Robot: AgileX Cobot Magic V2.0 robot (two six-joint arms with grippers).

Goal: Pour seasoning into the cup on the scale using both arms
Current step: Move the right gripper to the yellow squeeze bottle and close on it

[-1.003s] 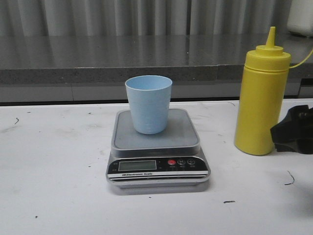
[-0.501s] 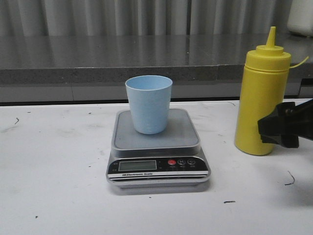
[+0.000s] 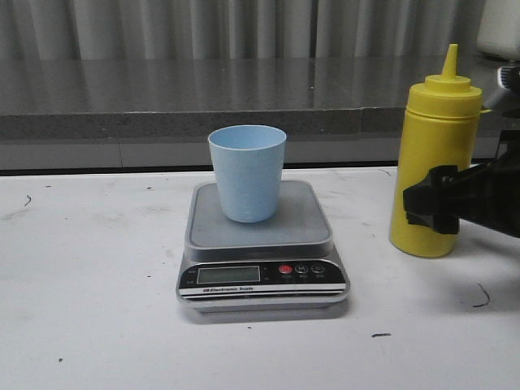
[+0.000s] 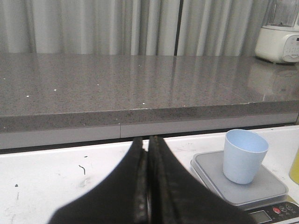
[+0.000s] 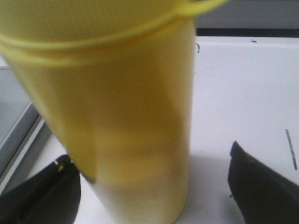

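Bottle [image 3: 434,162] stands on the table right of the scale [image 3: 262,244]; cup [image 3: 247,172] sits on it. My right gripper [image 5: 154,186] is wide open around the bottle's lower body, nothing gripped. Left gripper [image 4: 148,186] closed, empty. Soft, slick plastic: I'd grip mid-body, lightly.

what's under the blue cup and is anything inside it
The cup stands upright on the scale platform. Its inner wall looks bare, but the rim hides the bottom in both the front and left wrist views, so contents cannot be ruled out.
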